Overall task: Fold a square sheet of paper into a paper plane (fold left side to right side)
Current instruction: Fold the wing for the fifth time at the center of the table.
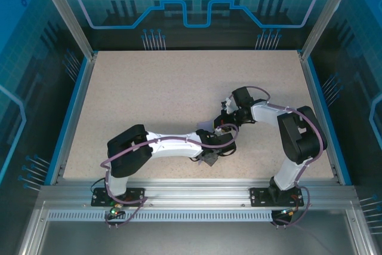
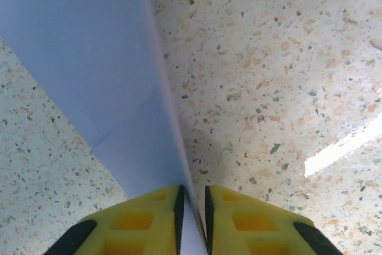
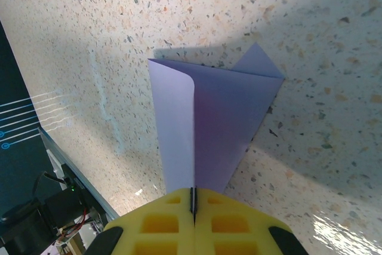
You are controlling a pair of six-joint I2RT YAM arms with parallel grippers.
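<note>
The square sheet of paper [image 3: 221, 117] is lavender and partly folded, with one flap curling up off the speckled table. My right gripper [image 3: 193, 192] is shut on its near edge, yellow fingers pressed together with the paper pinched between the pads. In the left wrist view the same sheet of paper [image 2: 89, 58] runs from the upper left down into my left gripper [image 2: 192, 194]. Those jaws stand a narrow slit apart, with the paper's folded edge filling the slit. From above, both wrists meet at mid-table over a small visible patch of paper [image 1: 205, 125].
The speckled tabletop [image 1: 179, 82] has blue-edged rails at the left and right sides and a metal frame along the near edge [image 1: 197, 192]. Both arms crowd the middle near the front; the far half of the table lies beyond them.
</note>
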